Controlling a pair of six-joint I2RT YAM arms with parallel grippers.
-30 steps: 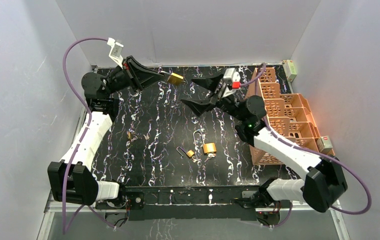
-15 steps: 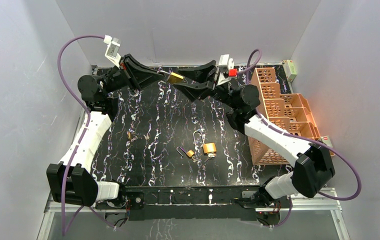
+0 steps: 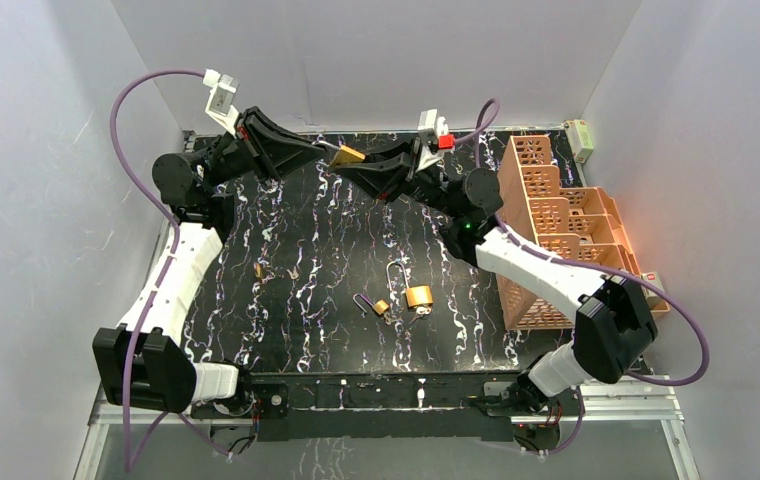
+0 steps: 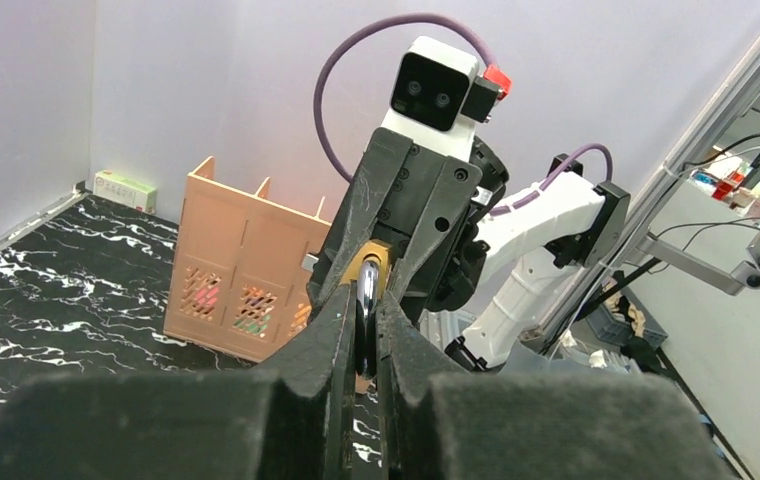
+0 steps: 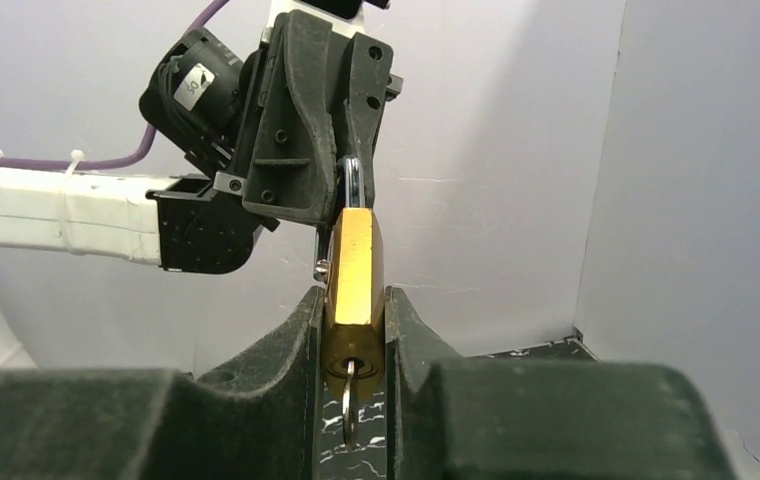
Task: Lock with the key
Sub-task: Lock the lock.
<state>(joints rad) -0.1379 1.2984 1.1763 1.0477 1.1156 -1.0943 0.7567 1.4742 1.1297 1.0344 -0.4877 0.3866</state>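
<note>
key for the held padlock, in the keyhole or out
In. The right wrist view shows the key protruding from the keyhole at the near end of the padlock.

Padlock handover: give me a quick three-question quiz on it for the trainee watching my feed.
1. True or false: the left gripper holds the brass padlock by its shackle.
2. Pick one: the right gripper has its fingers on either side of A) the shackle, B) the padlock's body, C) the key alone.
3. Short answer: where is the key right now?

Key:
1. True. The shackle is pinched between the left fingers.
2. B.
3. In the keyhole at the bottom end of the padlock's body, poking out between the right fingers.
</note>
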